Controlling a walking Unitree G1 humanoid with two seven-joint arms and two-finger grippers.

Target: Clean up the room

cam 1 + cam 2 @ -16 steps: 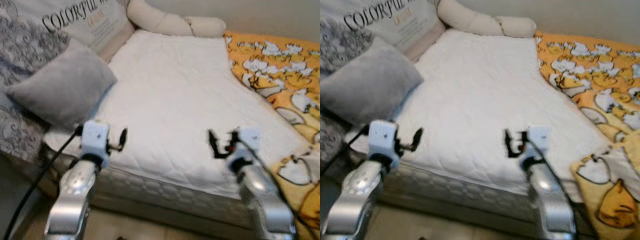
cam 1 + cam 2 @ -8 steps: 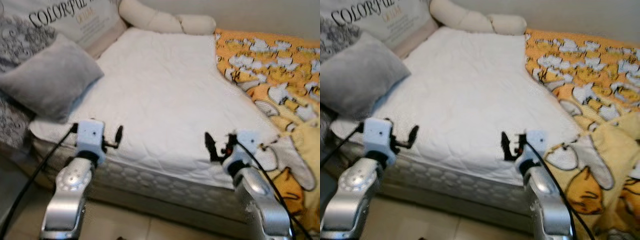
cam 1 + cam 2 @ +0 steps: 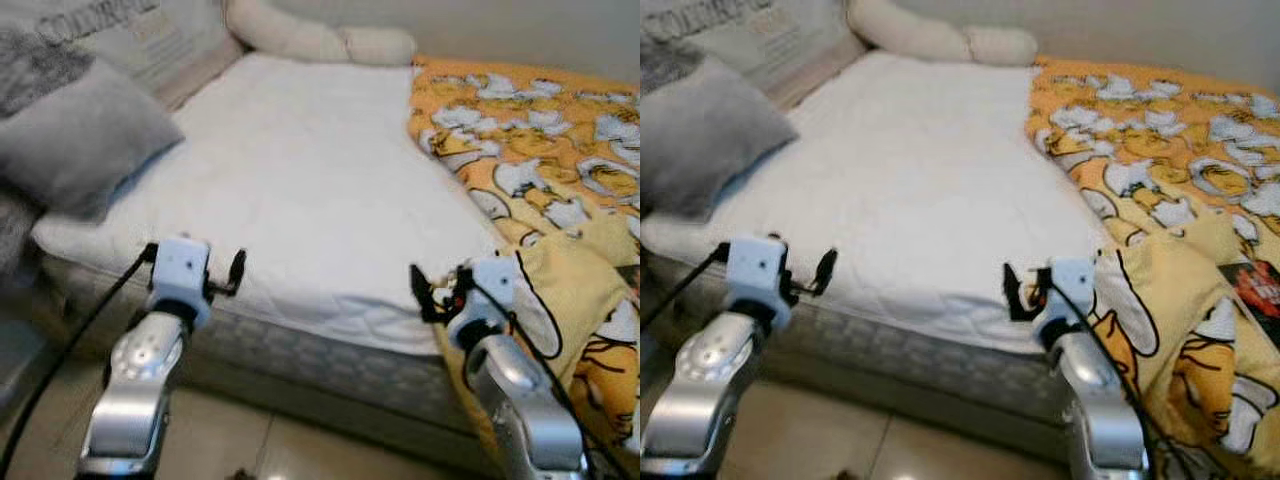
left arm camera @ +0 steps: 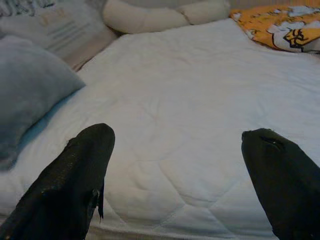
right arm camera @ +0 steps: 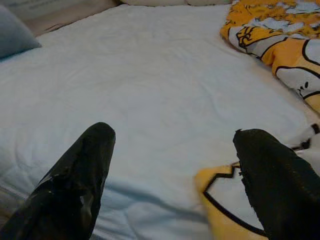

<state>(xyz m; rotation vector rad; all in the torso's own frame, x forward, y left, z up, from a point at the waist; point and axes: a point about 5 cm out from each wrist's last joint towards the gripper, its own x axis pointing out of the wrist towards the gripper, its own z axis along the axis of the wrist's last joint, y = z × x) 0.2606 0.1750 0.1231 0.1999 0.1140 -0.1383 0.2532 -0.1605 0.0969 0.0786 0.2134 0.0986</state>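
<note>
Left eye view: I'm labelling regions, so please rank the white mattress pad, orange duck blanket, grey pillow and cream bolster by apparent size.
1. white mattress pad
2. orange duck blanket
3. grey pillow, nearer the camera, so flattered
4. cream bolster, farthest away

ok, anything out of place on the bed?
Yes: the orange duck-print blanket is bunched on the robot's right side, one corner spilling over the mattress edge toward the floor, leaving the white mattress pad uncovered. Grey pillow sits askew.

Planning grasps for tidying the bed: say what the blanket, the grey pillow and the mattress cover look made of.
Blanket: probably soft fleece or flannel, matte, printed orange with cartoon ducks; it drapes in loose folds.
Pillow: apparently plush velvety fabric, plain grey with a slight sheen.
Mattress cover: white quilted cloth, likely cotton or polyester; stitched lines show.
</note>
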